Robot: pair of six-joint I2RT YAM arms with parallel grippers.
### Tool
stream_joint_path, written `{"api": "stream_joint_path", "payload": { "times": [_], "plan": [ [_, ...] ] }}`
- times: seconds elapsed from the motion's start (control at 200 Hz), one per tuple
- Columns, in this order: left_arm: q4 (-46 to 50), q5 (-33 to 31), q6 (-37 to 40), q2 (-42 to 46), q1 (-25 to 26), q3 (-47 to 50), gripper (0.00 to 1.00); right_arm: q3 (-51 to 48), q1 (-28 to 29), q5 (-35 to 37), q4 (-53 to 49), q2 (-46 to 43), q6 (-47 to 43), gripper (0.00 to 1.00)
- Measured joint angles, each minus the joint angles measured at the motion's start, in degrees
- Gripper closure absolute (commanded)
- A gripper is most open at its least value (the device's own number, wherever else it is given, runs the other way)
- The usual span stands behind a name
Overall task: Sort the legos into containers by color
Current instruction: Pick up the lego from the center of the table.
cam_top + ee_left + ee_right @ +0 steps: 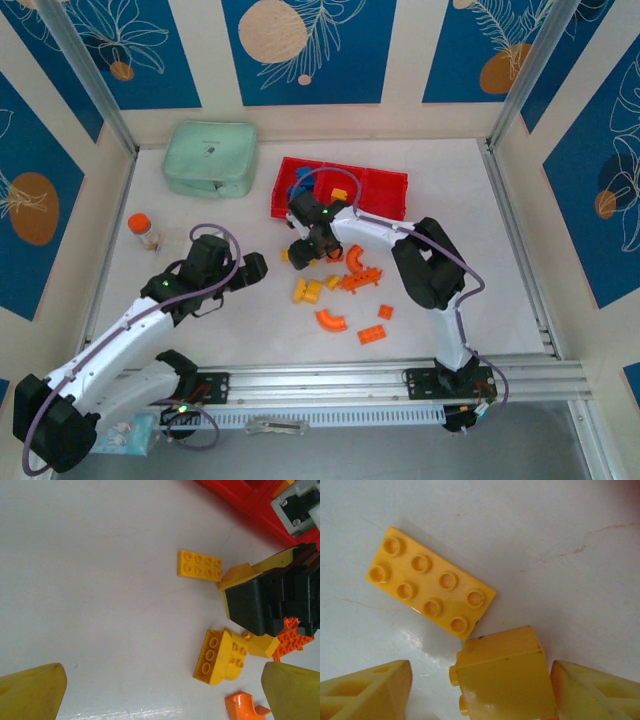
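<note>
The small yellow plastic lego brick (pixel 502 675) is seen low in the right wrist frame, between the parted jaws of the right gripper (pixel 480 685). It is judged light, stiff and slick; its flat sides are best pinched squarely. The left gripper (pixel 165 692) is held wide, empty.

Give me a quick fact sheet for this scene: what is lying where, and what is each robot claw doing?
red tray: far side, holds blue and yellow bricks
loose legos: yellow and orange, scattered in front of the tray
right gripper: open, yellow brick between its fingers, flat yellow brick beside it
left gripper: open, holding nothing
other things: mint case, orange-capped bottle, both to the left
</note>
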State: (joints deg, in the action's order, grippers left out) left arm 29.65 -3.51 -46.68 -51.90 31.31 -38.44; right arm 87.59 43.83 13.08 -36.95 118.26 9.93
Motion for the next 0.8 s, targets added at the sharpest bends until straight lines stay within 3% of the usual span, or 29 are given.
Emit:
{"api": "stream_joint_path", "payload": {
  "times": [0.49, 0.8],
  "plan": [
    [0.00, 0.02, 0.00, -0.42, 0.00, 0.04, 0.01, 0.02, 0.09, 1.95, 0.09, 0.90, -0.70, 0.63],
    [-0.07, 2.10, 0.70, -3.13, 0.00, -1.92, 0.01, 0.07, -2.64, 2.05, -1.25, -6.10, 0.50, 0.65]
  ]
}}
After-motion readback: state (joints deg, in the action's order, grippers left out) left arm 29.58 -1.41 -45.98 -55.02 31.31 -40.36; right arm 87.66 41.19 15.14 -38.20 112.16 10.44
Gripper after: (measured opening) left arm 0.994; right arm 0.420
